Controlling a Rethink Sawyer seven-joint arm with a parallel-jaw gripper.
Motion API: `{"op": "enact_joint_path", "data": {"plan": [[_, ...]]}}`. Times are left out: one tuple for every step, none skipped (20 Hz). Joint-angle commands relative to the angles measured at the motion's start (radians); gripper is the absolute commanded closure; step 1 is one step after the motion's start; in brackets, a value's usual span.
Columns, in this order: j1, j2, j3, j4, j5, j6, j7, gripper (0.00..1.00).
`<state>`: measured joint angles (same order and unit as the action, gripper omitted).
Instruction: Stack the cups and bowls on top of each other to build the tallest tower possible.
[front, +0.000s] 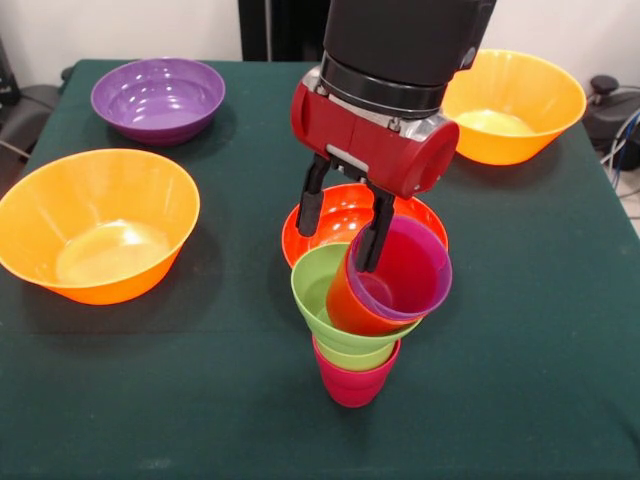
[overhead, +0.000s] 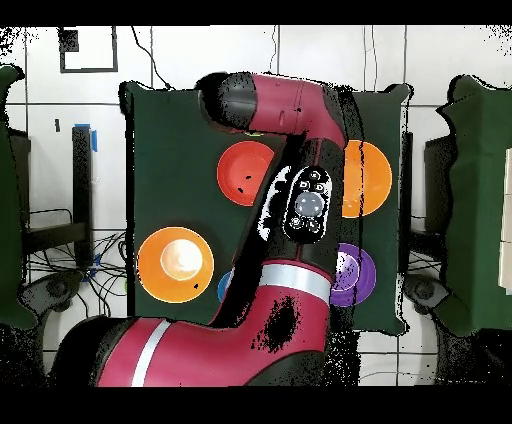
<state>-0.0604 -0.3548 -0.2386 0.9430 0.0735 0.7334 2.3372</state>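
The tower stands at the table's near middle in the front view: a crimson cup (front: 355, 384) at the bottom, a lime green cup (front: 318, 288) in it, then an orange-red cup (front: 345, 303) with a purple cup (front: 405, 262) nested inside. The top two lean to the right. My gripper (front: 337, 247) hangs right above the tower, open. One finger (front: 374, 235) is at the purple cup's left rim, the other is over the red-orange bowl (front: 345, 212) behind. In the overhead view the arm hides the gripper and the tower.
Two large orange bowls sit at the left (front: 98, 225) and far right (front: 515, 105), and a purple bowl (front: 158, 98) at the far left. In the overhead view a sliver of a blue bowl (overhead: 224, 287) shows beside the arm (overhead: 300, 200).
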Motion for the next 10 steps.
{"op": "enact_joint_path", "data": {"plan": [[-0.011, 0.030, 0.079, -0.013, -0.047, 0.053, -0.060, 0.00], [-0.010, 0.027, 0.077, -0.013, -0.048, 0.059, -0.061, 0.00], [-0.006, 0.022, 0.070, -0.007, -0.051, 0.067, -0.059, 0.00], [-0.002, 0.014, 0.066, 0.000, -0.052, 0.074, -0.057, 0.00], [0.001, 0.009, 0.064, 0.008, -0.052, 0.080, -0.058, 0.00], [0.003, 0.004, 0.063, 0.015, -0.053, 0.087, -0.059, 0.00], [0.005, 0.002, 0.060, 0.020, -0.056, 0.093, -0.063, 0.00], [0.008, 0.003, 0.058, 0.019, -0.057, 0.101, -0.063, 0.00], [0.012, 0.000, 0.052, 0.023, -0.062, 0.104, -0.064, 0.00], [0.015, 0.002, 0.048, 0.019, -0.064, 0.111, -0.063, 0.00]]}}
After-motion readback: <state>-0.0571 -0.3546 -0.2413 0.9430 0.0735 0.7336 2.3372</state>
